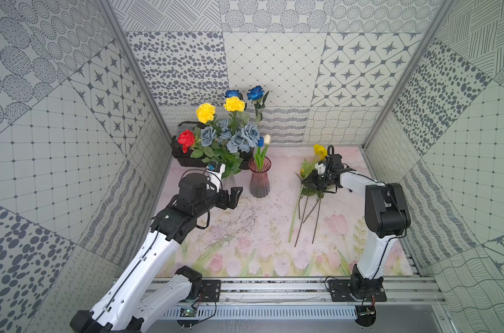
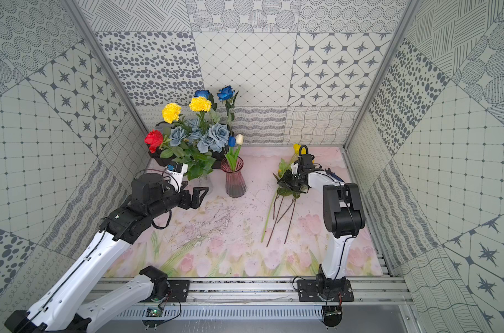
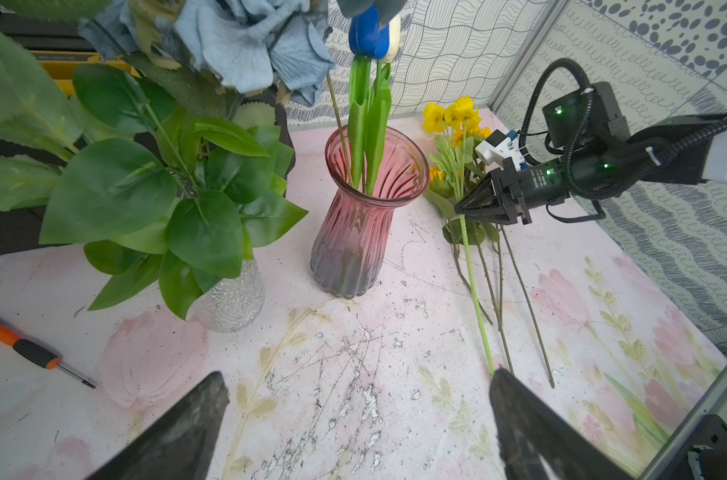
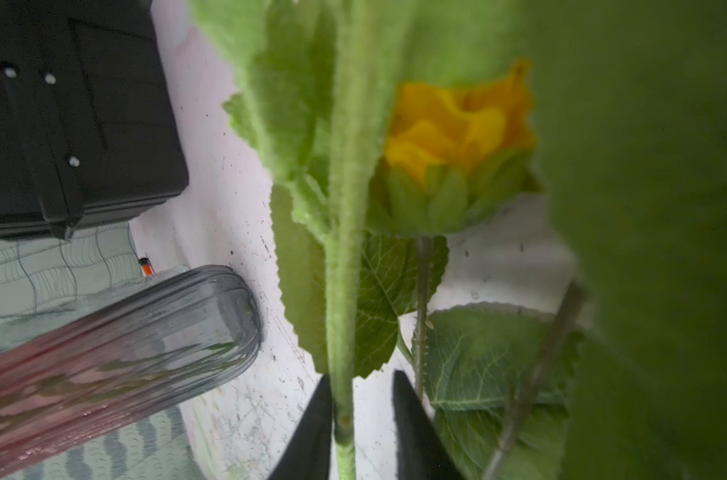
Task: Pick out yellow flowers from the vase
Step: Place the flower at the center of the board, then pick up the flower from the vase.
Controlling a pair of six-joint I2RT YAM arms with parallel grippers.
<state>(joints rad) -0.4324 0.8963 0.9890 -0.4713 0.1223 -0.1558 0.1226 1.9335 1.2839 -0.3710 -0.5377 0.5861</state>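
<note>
risk noted: jaws of the right gripper (image 4: 361, 376) are parted narrowly, loose around a pale stem (image 4: 341, 291) of the yellow flowers (image 1: 320, 150) laid right of the pink vase (image 1: 259, 178), so leaves may be snagged on withdrawal; left gripper (image 3: 358, 374) held wide, empty.

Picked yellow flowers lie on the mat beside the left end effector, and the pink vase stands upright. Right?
Not quite. A top view shows the yellow flowers lying beside the right end effector; the left end effector is over by the pink vase, which does stand upright.
</note>
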